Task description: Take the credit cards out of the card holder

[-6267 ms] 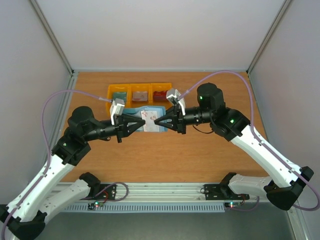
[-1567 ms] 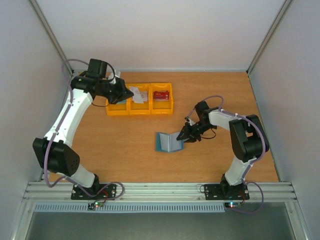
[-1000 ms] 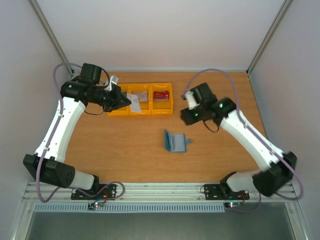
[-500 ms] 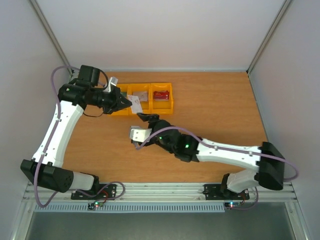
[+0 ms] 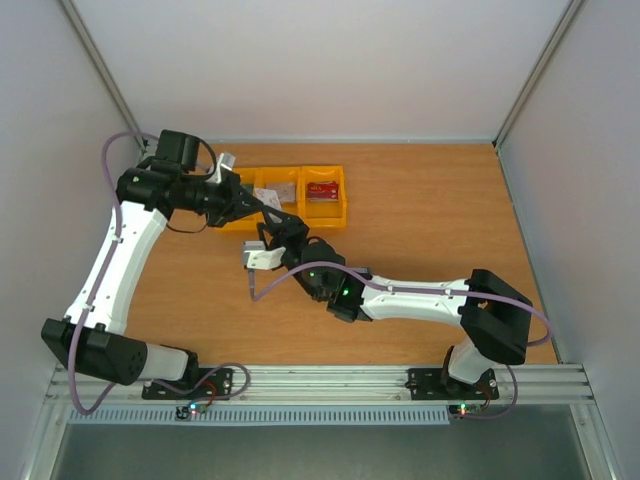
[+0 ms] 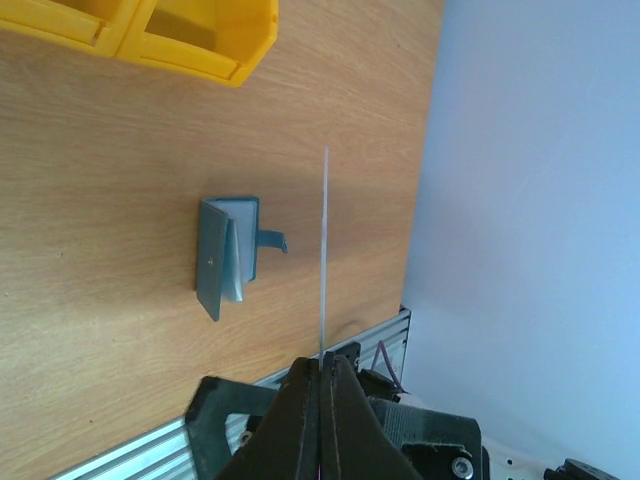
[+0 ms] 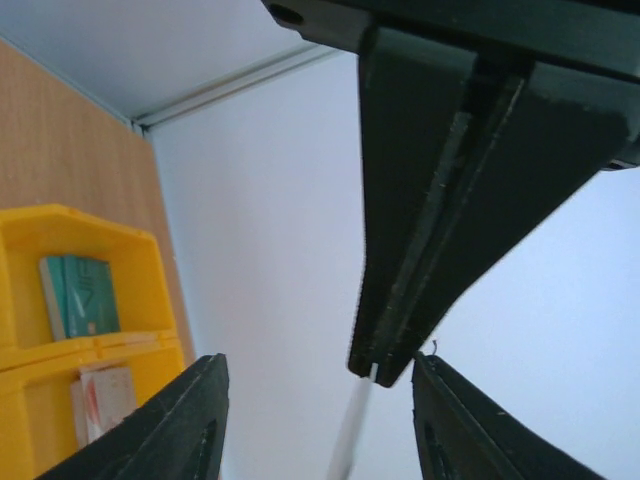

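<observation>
My left gripper (image 6: 322,362) is shut on a whitish credit card (image 6: 325,250), seen edge-on as a thin line above the table. The teal-blue card holder (image 6: 228,258) lies half open on the wood below it; in the top view my right arm hides it. My right gripper (image 7: 320,440) is open, one finger (image 7: 190,420) on each side of that card (image 7: 350,435), right under the left gripper's shut fingers (image 7: 430,250). From above, the two grippers (image 5: 262,203) (image 5: 280,222) meet just in front of the yellow bins.
A row of three yellow bins (image 5: 258,216) stands at the back left. A teal card (image 7: 80,295) lies in one, a whitish card (image 5: 285,192) in the middle one, a red card (image 5: 322,190) in the right one. My right arm (image 5: 400,298) stretches low across the table's middle.
My right arm has swung from the right side across the table to the left gripper, and its jaws now bracket the card. The left arm has stayed by the bins with the card.
</observation>
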{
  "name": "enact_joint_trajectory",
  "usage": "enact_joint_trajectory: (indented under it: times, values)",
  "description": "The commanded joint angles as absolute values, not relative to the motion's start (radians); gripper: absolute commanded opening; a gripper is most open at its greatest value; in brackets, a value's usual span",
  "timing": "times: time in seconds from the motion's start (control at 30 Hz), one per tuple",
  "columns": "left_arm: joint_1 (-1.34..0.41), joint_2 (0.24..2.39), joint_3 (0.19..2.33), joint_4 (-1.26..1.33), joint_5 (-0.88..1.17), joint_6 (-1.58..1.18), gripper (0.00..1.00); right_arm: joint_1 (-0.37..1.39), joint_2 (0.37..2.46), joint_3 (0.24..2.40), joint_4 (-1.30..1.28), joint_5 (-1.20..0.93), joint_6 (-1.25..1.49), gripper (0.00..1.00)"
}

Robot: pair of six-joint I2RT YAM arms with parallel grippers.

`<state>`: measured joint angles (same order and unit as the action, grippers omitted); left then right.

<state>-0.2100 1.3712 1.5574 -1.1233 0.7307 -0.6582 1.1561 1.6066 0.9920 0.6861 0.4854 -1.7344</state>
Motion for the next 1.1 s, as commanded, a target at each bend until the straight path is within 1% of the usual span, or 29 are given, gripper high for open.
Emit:
enact_joint_trajectory:
  times: [0.0,0.1,0.2,0.23,0.33,0.37,0.57,0.6,0.63,0.67,0.7,0.73,0.77,0.83,0.9,0.97,1.03,1.07]
  values:
    - [-0.216,1.352,1.546,-1.106,0.77,-0.669,0.0,1.14,1.572,0.998,0.74,0.521,-1.744,0.48]
    - [-0.216,1.35,1.546,-1.104,0.771,-0.67,0.0,1.127,1.568,0.996,0.742,0.539,-1.734,0.43]
    - [-0.215,1.345,1.545,-1.102,0.772,-0.67,0.0,1.114,1.56,0.994,0.738,0.551,-1.722,0.36]
    - [-0.215,1.345,1.545,-1.104,0.771,-0.67,0.0,1.111,1.555,0.995,0.724,0.552,-1.715,0.32]
    - [-0.215,1.345,1.543,-1.103,0.773,-0.67,0.0,1.109,1.543,0.999,0.685,0.544,-1.689,0.05]
    - [-0.215,1.345,1.543,-1.102,0.775,-0.67,0.0,1.109,1.541,0.999,0.682,0.542,-1.686,0.02]
    - [-0.215,1.341,1.537,-1.073,0.806,-0.676,0.0,1.104,1.491,0.992,0.612,0.527,-1.614,0.01]
    - [-0.215,1.339,1.54,-1.068,0.806,-0.676,0.04,1.1,1.474,0.991,0.579,0.518,-1.583,0.01]
    - [-0.213,1.337,1.547,-1.07,0.807,-0.672,0.22,1.093,1.451,0.99,0.541,0.508,-1.543,0.01]
    - [-0.212,1.334,1.559,-1.076,0.807,-0.664,0.51,1.083,1.426,0.988,0.489,0.494,-1.501,0.01]
    - [-0.208,1.33,1.572,-1.089,0.806,-0.642,0.74,1.072,1.397,0.989,0.434,0.473,-1.449,0.01]
    - [-0.203,1.326,1.589,-1.103,0.809,-0.62,0.93,1.057,1.364,0.988,0.361,0.443,-1.393,0.01]
    - [-0.195,1.321,1.606,-1.118,0.815,-0.58,0.99,1.038,1.331,0.989,0.282,0.401,-1.334,0.01]
    - [-0.183,1.301,1.639,-1.164,0.801,-0.452,1.0,0.989,1.244,0.999,0.108,0.233,-1.207,0.01]
    - [-0.178,1.27,1.655,-1.184,0.813,-0.309,0.98,0.932,1.184,1.018,-0.061,0.041,-1.102,0.01]
    - [-0.178,1.226,1.665,-1.198,0.858,-0.059,0.91,0.891,1.142,1.034,-0.181,-0.142,-1.052,0.01]
    - [-0.188,1.153,1.658,-1.221,0.904,0.361,0.83,0.878,1.123,1.06,-0.27,-0.256,-1.048,0.01]
    - [-0.201,1.111,1.63,-1.215,0.899,0.501,0.8,0.878,1.118,1.074,-0.316,-0.3,-1.05,0.01]
